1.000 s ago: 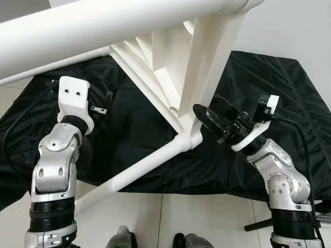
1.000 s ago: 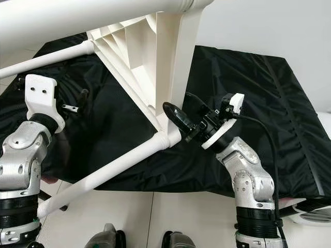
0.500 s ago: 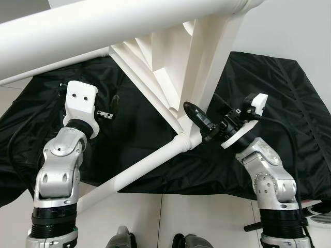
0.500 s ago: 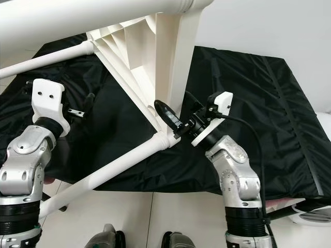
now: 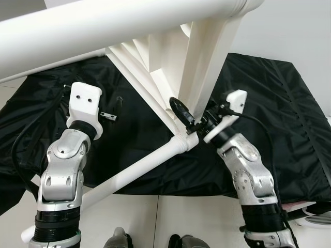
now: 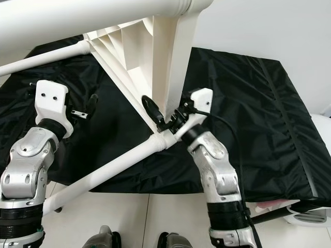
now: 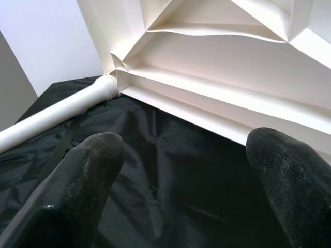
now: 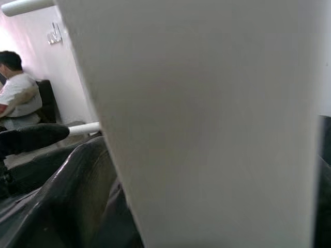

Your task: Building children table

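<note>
Black cloth [image 5: 269, 103] covers the raised work surface under the white children's table [image 5: 160, 62], which lies tipped with its ribbed underside toward me. My right gripper [image 5: 189, 123] is at the edge of the upright tabletop [image 5: 207, 67] beside the corner joint; one finger [image 8: 36, 137] shows beside it, and I cannot tell its state. My left gripper [image 7: 181, 170] hangs open over bare cloth, short of the tabletop's ribbed edge [image 7: 217, 98].
</note>
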`<state>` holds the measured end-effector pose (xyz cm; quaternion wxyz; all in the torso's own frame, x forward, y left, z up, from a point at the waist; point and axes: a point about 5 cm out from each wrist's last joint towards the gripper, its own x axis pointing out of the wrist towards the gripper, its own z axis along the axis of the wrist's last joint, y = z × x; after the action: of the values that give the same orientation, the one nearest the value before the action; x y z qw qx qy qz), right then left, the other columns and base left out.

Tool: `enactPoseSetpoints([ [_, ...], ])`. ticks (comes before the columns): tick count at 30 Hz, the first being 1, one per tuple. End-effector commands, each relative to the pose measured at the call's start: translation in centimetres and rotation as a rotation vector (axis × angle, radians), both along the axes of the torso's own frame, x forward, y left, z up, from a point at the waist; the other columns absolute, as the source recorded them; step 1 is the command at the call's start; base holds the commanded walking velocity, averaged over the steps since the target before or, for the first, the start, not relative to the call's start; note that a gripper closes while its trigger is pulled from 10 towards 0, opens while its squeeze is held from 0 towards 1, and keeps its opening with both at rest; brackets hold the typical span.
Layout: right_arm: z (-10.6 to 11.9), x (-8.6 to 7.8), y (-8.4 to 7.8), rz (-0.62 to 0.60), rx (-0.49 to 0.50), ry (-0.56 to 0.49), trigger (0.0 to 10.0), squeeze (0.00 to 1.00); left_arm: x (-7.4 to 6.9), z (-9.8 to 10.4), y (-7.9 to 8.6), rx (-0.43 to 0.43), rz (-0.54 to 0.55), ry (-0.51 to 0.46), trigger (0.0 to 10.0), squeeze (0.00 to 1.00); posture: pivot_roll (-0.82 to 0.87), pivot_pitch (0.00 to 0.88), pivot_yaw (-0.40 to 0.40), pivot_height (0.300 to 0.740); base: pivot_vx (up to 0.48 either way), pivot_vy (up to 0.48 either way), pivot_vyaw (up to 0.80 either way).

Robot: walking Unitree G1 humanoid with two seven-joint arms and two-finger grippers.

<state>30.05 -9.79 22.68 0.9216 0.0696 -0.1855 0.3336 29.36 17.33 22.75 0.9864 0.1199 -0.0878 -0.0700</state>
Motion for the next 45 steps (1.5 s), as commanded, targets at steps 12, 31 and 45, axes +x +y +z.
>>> enactPoseSetpoints([
  [12, 1.1, 1.7, 0.5, -0.016, -0.103, -0.033, 10.0, 0.0, -0.5, 0.1, 0.1, -0.023, 0.075, -0.009, 10.0, 0.0, 0.08, 0.117, -0.126, 0.74, 0.0, 0.0, 0.0],
  [31, 0.6, 2.9, -0.5, 0.13, -0.187, 0.063, 0.0, 0.0, -0.7, 0.8, 0.3, -0.028, 0.092, -0.025, 10.0, 0.0, 0.08, 0.117, -0.142, 0.74, 0.0, 0.0, 0.0],
  [45, 0.7, 2.2, -4.2, -0.135, -0.066, 0.058, 10.0, 0.0, -0.5, 1.2, -0.1, -0.029, 0.052, -0.033, 10.0, 0.0, 0.04, 0.108, -0.108, 0.74, 0.0, 0.0, 0.0],
])
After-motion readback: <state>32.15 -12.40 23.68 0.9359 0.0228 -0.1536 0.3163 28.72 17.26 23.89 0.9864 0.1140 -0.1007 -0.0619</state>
